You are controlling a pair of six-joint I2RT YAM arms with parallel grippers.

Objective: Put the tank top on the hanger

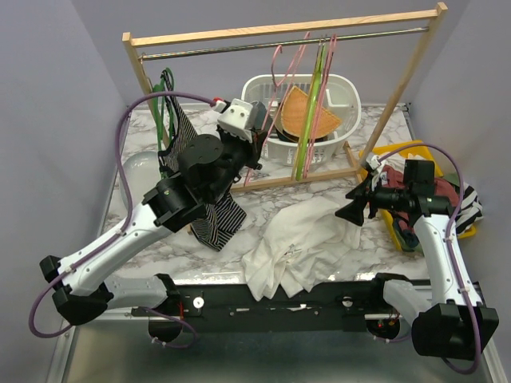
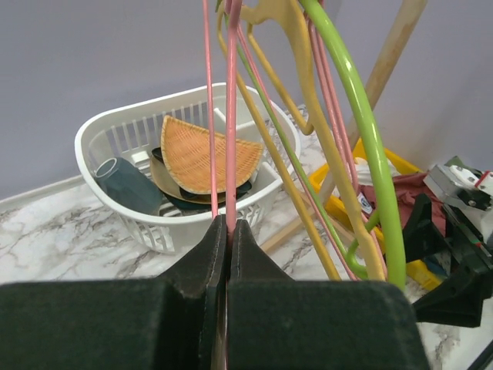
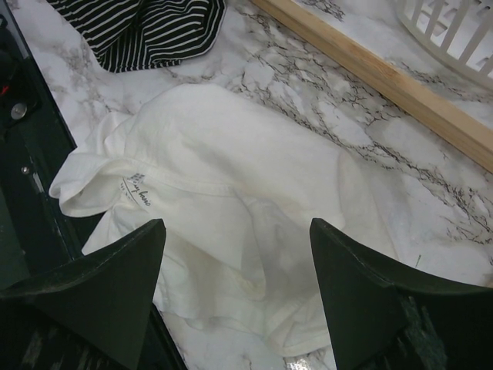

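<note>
We have the left gripper (image 2: 229, 229) pinched shut on the thin pink wire hanger (image 2: 231, 116), low on its frame. The hanger is off the metal rail (image 1: 239, 48) of the wooden clothes rack (image 1: 279, 29), crowded against a thicker lime-green plastic hanger (image 2: 362, 131) and other wires. The right gripper (image 3: 239, 262) hovers with its jaws spread wide, holding nothing. Below it, the plain white, soft tank top (image 3: 231, 162) lies crumpled on the marble table (image 1: 367, 249), reaching its near edge.

We see three risks:
- **Snagging:** pulling the pink hanger away could catch a neighbouring hook and drag the green one along, or knock it off the rail.
- **Slipping:** the wire is thin and could twist or slide between the pads.
- **Bad grasp:** the fabric is bunched, so a careless pinch may take several layers instead of a strap or the neck opening, leaving nothing to thread. A tug toward us could also slide the garment off the table.
</note>
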